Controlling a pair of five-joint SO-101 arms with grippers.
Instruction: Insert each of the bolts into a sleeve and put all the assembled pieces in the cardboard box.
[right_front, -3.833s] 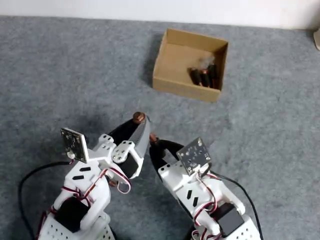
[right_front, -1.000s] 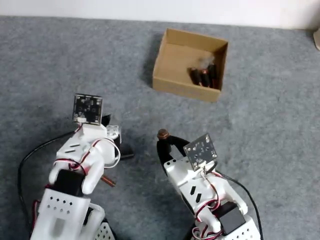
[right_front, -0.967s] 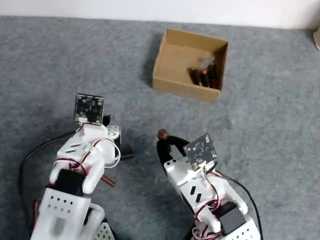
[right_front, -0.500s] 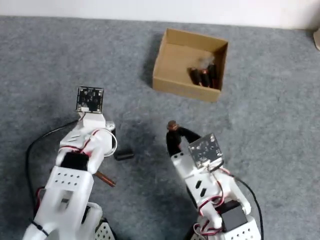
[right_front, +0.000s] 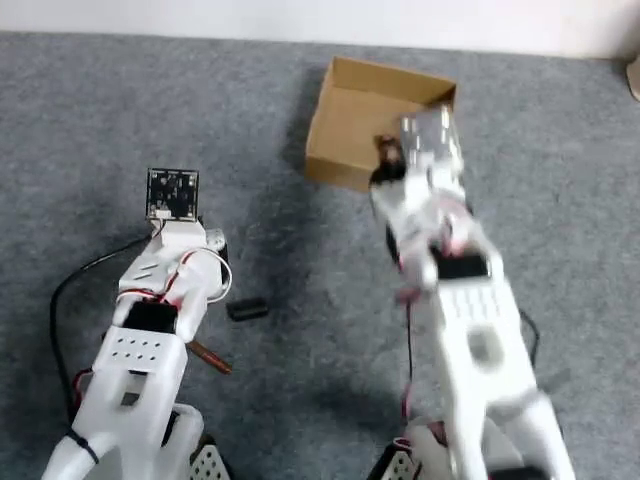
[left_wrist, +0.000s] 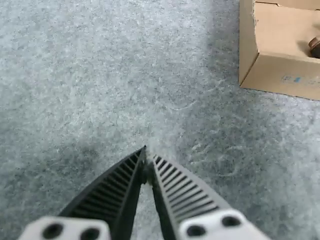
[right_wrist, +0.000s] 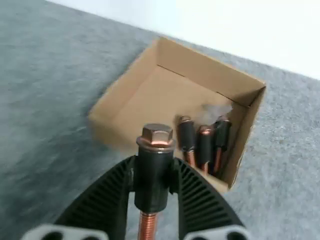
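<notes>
Assembled piece (right_wrist: 153, 150), a copper bolt through a black sleeve, is clamped upright in the right gripper (right_wrist: 153, 172), jaws tight on the sleeve, bolt head on top. It points at the cardboard box (right_wrist: 210, 75), where three finished pieces (right_wrist: 202, 142) lie side by side against one wall.

Change: half a second ago the right arm was drawn back near its base with the piece; now it stretches out, gripper at the box's near wall. Several seconds ago both grippers met at mid table. So joining looks done for this piece and the drop-off is in hand; it would be the fourth in the box.

Left gripper (left_wrist: 148, 162) hangs over the grey carpet (left_wrist: 75, 75), jaws all but closed, nothing between them; it has moved down and aside since the grippers met. A loose sleeve (right_front: 247, 309) and a loose bolt (right_front: 212, 357) lie just beside that arm, so likely one more pair is left.

Hard to tell:
- High view: right arm blurs and covers the box contents.
- Whether the piece is over the opening or short of it.
- Bolt shank cut off low between the jaws.
- Loose bolt's end tucked under the left arm.
- Pale smudge in the box, unclear.
</notes>
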